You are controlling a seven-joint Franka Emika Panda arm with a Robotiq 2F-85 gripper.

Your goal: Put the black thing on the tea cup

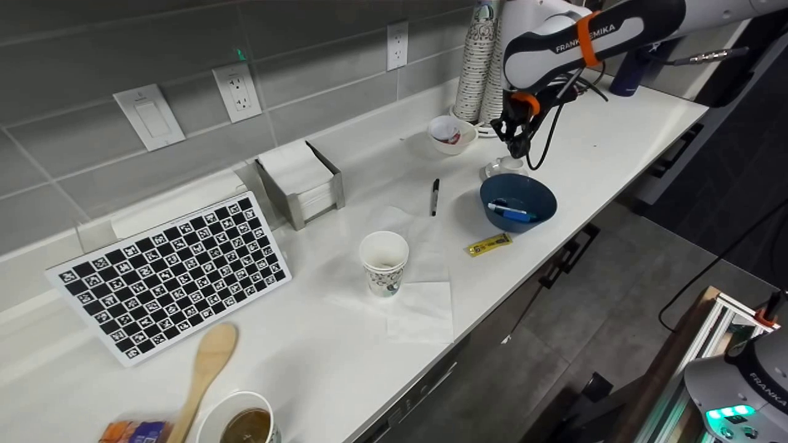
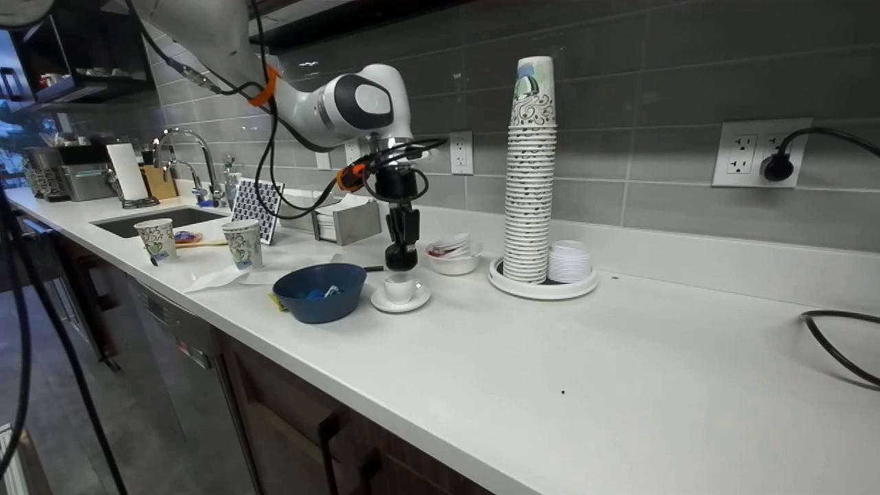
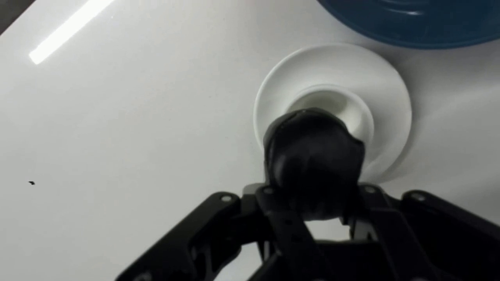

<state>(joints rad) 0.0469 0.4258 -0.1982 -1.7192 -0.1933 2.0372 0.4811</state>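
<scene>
While the hand (image 3: 318, 190) hangs over the worktop (image 2: 550, 357), it is opening around the black thing (image 3: 314, 152). The black thing is directly above the tea cup (image 2: 399, 291) and hides part of its mouth in the wrist view; whether the two touch cannot be determined. The tea cup stands upright on a white saucer (image 3: 336, 62). Just beside the saucer is a dark blue bowl (image 2: 320, 307) containing a blue-and-white marker (image 1: 512, 213). Near the bowl lies a yellow packet (image 1: 489, 244), its print too small to read. The arm (image 1: 542, 64) is lettered "FRANK" and "EMIKA", with an orange strap (image 1: 586, 40) between the two words. "FRANKA" is legible on a white robot unit (image 1: 729, 372) at the lower right corner of an exterior view. Stacked paper cups (image 2: 529, 206) near the wall (image 2: 598, 137) carry a scroll pattern.
</scene>
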